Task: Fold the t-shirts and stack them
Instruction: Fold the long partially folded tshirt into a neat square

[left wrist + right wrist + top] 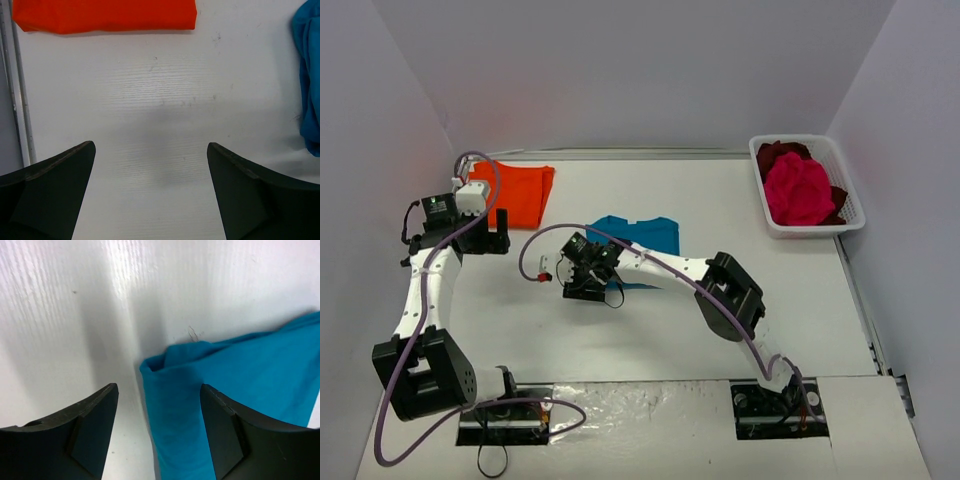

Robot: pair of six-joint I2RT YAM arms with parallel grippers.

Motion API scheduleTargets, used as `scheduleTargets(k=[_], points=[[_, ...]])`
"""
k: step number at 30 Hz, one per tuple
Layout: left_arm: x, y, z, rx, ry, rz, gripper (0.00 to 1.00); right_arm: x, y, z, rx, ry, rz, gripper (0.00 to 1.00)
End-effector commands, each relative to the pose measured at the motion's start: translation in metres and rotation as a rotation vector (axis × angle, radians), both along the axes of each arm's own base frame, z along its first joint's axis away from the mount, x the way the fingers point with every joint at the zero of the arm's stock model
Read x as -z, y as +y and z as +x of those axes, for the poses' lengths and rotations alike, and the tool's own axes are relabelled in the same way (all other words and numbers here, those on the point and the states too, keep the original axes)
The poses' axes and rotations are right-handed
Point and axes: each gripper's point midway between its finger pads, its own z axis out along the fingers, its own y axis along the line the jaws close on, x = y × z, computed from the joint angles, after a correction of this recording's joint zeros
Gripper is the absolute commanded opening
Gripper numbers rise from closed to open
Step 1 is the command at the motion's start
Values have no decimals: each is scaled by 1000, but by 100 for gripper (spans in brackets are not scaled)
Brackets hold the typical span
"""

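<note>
A folded orange t-shirt [516, 193] lies at the back left; it also shows at the top of the left wrist view [105, 15]. A teal-blue t-shirt [642, 236] lies mid-table, partly folded. My right gripper [586, 284] is open at its near left edge; in the right wrist view the shirt's folded edge [175, 405] lies between the spread fingers [222, 430], not pinched. My left gripper [485, 243] is open and empty over bare table just in front of the orange shirt. A magenta-pink t-shirt [798, 189] and a dark red one [782, 153] are bunched in the basket.
A white slotted basket [849, 226] stands at the back right against the right wall. White walls close in the left, back and right sides. A raised strip runs along the table's left edge [17, 100]. Cables loop from both arms.
</note>
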Motion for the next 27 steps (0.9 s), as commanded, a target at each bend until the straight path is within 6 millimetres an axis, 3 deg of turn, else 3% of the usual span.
scheduleTargets(k=[1, 11, 15, 18, 19, 27], points=[[-16, 1, 2, -10, -39, -39, 94, -1, 6, -6, -7, -10, -34, 62], [-12, 2, 1, -7, -29, -52, 94, 33, -4, -15, -19, 15, -121, 58], [-9, 0, 1, 2, -21, -61, 94, 34, -5, -14, -29, 8, -128, 60], [-9, 1, 2, 3, -22, -59, 94, 21, -4, -8, -18, -29, -121, 61], [-9, 0, 1, 5, -20, -62, 94, 3, -4, -2, -12, -66, -107, 62], [-9, -1, 3, 9, -25, -68, 94, -37, -14, 2, -7, -141, -78, 65]])
